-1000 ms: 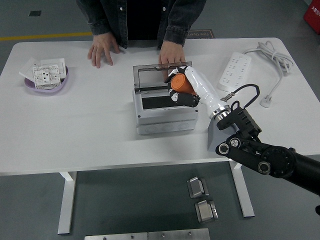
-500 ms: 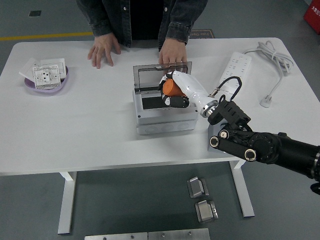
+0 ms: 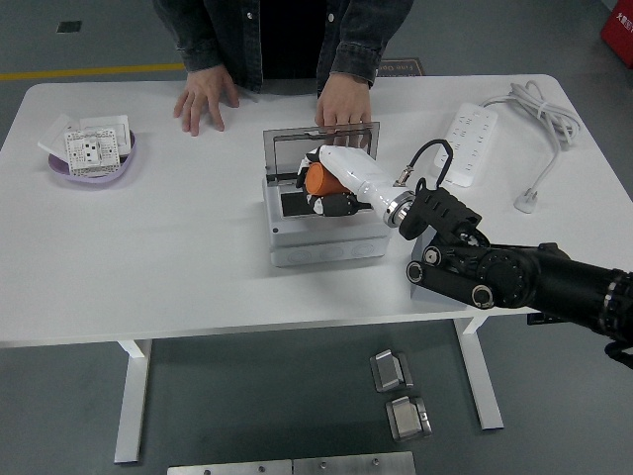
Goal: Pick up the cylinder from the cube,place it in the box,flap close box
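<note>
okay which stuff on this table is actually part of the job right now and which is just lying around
In the job:
- orange cylinder, held in the right hand
- box, under that hand
- lid, up, a person's hand at its top edge
- cube, mostly behind the arm

Lying about:
- power strip and its cord
- purple bowl holding a socket plate

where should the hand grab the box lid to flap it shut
Take the lid by its free top edge, coming from behind and above: it stands upright, hinged along the back of the box. The person's hand rests on that edge now, so the left end is freer.
</note>
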Tool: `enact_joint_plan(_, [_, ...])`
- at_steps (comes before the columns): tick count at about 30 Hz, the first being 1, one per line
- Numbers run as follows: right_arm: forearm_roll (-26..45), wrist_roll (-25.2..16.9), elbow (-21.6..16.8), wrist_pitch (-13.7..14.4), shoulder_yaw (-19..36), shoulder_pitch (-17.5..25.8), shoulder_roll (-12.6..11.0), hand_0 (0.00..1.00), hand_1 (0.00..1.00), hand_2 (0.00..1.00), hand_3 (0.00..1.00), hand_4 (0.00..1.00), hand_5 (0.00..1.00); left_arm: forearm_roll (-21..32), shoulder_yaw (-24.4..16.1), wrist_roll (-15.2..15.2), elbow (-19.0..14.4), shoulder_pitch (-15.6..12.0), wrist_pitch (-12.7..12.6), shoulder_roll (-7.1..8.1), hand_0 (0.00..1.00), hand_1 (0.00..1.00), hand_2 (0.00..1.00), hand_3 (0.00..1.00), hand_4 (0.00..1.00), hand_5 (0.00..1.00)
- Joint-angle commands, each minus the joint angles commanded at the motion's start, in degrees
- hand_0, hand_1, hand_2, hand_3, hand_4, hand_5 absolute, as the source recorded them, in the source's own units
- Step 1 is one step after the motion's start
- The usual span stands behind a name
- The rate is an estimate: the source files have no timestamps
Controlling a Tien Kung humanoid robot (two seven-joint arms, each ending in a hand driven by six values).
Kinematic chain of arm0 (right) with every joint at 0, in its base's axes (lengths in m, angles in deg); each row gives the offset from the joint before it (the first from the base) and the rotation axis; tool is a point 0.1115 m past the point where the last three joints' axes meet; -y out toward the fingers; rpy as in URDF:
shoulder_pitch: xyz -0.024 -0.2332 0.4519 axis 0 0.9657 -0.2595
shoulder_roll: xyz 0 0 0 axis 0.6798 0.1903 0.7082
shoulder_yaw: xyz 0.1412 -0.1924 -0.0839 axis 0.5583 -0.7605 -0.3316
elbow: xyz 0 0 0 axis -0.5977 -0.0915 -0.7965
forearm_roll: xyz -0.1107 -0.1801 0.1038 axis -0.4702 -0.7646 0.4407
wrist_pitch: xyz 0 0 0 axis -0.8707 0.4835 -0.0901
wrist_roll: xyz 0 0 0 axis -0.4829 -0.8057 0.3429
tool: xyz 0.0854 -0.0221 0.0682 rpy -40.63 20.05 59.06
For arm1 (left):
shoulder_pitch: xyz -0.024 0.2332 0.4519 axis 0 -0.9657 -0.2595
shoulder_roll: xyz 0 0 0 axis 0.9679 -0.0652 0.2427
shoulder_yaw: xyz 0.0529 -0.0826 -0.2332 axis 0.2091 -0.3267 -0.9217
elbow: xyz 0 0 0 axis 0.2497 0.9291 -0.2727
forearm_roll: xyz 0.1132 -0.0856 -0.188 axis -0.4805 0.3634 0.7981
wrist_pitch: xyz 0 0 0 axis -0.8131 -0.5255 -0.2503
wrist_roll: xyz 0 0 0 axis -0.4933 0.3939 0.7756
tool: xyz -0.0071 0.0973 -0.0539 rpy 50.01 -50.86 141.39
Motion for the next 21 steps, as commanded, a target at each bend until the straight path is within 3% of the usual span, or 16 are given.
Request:
enact_joint_plan(4, [-1.92,0.58,0.84,-0.28,-0.88,-0.39,0.19,0.002,0.169,0.479,0.620,0.216,0.002,0.29,0.37,-0.19,-0.06,0.12,0.00,-0.07,0.655,0.655,0.611,0.647,0.665,0.422])
enact_joint_plan(5, [-2.30,0.70,1.00,-0.32,-1.05,-0.47,0.21,0.537,0.578,0.682,0.915,0.524,0.108,0.32,0.42,-0.21,-0.06,0.13,0.00,-0.09,0.655,0.655,0.612,0.647,0.664,0.425])
enact_joint_plan(10, [-3.30,0.78,1.55,-0.29,-1.33,-0.65,0.25,0.537,0.578,0.682,0.915,0.524,0.108,0.25,0.44,-0.19,-0.08,0.12,0.00,-0.15,0.655,0.655,0.612,0.647,0.664,0.425])
enact_joint_plan(11, [-3.37,0.70,1.67,-0.28,-1.35,-0.67,0.23,0.824,0.752,0.807,0.985,0.606,0.025,0.31,0.51,-0.22,-0.09,0.15,0.00,-0.16,0.655,0.655,0.611,0.647,0.661,0.423])
enact_joint_plan(21, [-3.74,0.03,2.24,-0.10,-1.38,-0.61,0.13,0.882,0.798,0.830,0.998,0.648,0.027,0.46,0.89,-0.39,-0.13,0.40,-0.01,-0.29,0.655,0.655,0.612,0.647,0.660,0.423])
